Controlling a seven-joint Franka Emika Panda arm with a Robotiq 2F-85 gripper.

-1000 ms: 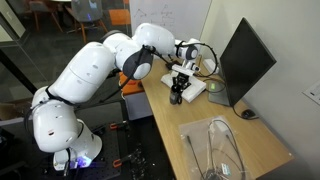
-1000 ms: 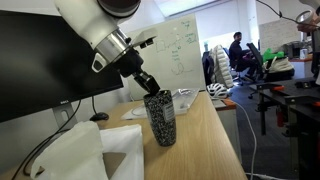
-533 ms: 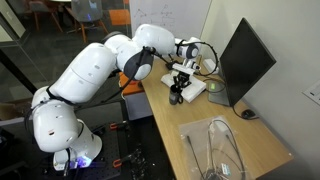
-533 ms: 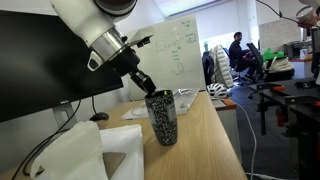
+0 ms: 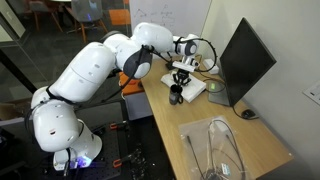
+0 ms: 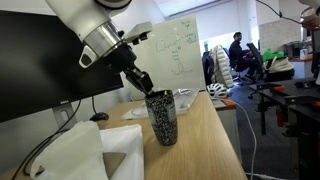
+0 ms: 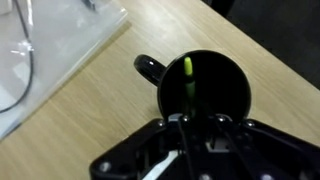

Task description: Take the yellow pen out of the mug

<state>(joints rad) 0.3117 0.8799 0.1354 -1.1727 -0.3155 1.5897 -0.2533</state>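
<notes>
The small black mug [image 5: 176, 96] stands on the wooden desk, and its speckled side shows in an exterior view [image 6: 162, 118]. In the wrist view I look down into the mug [image 7: 228, 82], with its handle at the left. The yellow pen [image 7: 187, 78] stands inside it. My gripper [image 7: 198, 120] hangs right over the mug's mouth, with its jaws drawn close together at the pen's near end. In both exterior views the gripper [image 5: 180, 78] [image 6: 142, 82] sits just above the mug's rim. The pen is hidden in those views.
A dark monitor [image 5: 245, 60] [image 6: 40, 60] stands behind the mug. A clear plastic bag with cables [image 5: 218, 150] [image 7: 45, 45] lies on the desk. A white bag or wrapping sits beside the mug. The desk edge [image 6: 228, 150] is close by.
My gripper has risen a little from the mug's mouth and shifted slightly sideways. The mug has not moved.
</notes>
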